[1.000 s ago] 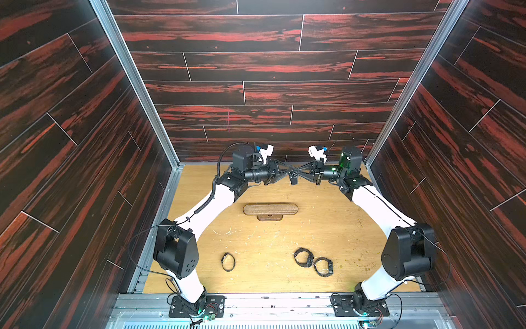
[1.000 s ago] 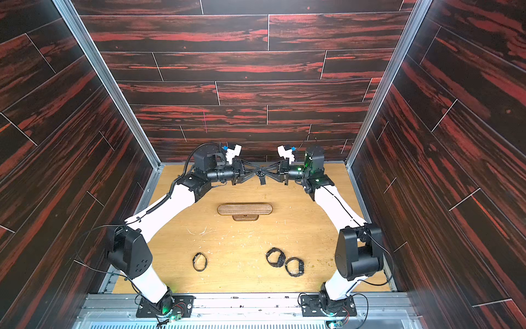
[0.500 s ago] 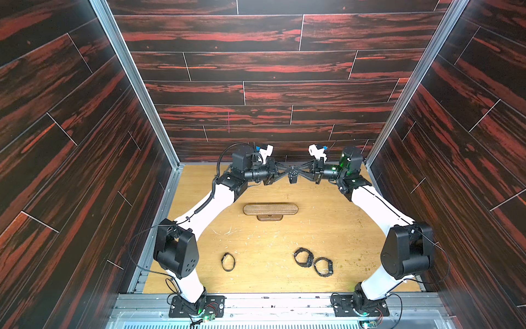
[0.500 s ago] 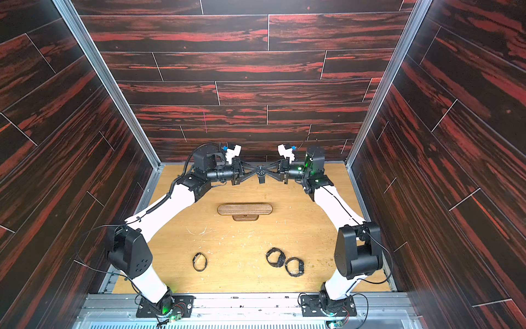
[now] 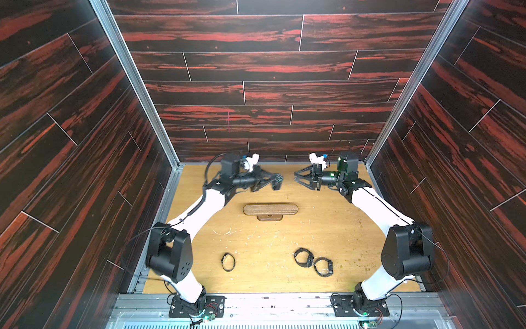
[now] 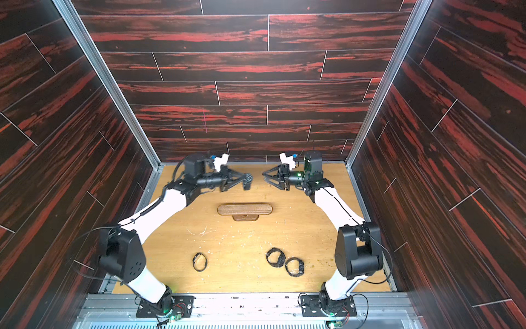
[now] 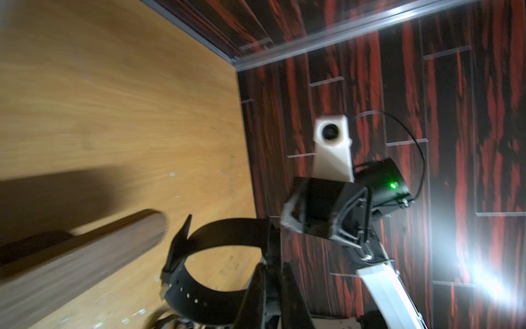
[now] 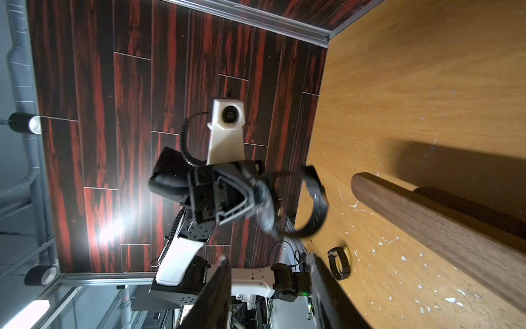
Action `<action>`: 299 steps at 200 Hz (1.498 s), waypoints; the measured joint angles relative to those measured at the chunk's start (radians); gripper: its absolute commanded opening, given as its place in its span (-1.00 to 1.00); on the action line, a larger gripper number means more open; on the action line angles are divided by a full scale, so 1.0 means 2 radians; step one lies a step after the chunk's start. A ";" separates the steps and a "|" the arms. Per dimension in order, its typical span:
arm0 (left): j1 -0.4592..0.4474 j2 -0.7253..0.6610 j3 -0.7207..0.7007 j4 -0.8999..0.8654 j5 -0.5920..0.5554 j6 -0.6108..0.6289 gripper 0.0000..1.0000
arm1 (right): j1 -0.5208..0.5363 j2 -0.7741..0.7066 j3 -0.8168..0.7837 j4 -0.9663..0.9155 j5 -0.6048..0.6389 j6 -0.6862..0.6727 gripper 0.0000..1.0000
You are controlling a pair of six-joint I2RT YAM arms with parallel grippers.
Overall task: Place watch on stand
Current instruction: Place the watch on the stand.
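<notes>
My left gripper [image 5: 273,180] is shut on a black watch [image 5: 277,183], which hangs in the air behind the stand's middle. In the left wrist view the watch's strap [image 7: 222,230] loops out sideways from my shut fingers [image 7: 256,287]. My right gripper [image 5: 296,176] faces it a short gap away, open and empty. The right wrist view shows the watch [image 8: 314,208] in the left gripper, apart from my own fingers [image 8: 216,290]. The stand [image 5: 270,209], a long dark-brown wooden bar on a small base, sits mid-table and carries nothing; it also appears as the stand [image 6: 244,209].
Three more black watches lie near the front of the table: a lone watch [image 5: 228,261] on the left and a touching pair [image 5: 303,257], [image 5: 323,266] on the right. Dark panelled walls close in the back and both sides.
The two grippers met over one watch; the right one has now opened and let go. The left gripper closed on the watch and holds it alone.
</notes>
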 measured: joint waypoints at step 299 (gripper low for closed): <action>0.137 0.026 -0.125 -0.116 0.035 0.174 -0.72 | 0.033 0.067 0.056 -0.368 0.222 -0.254 -0.06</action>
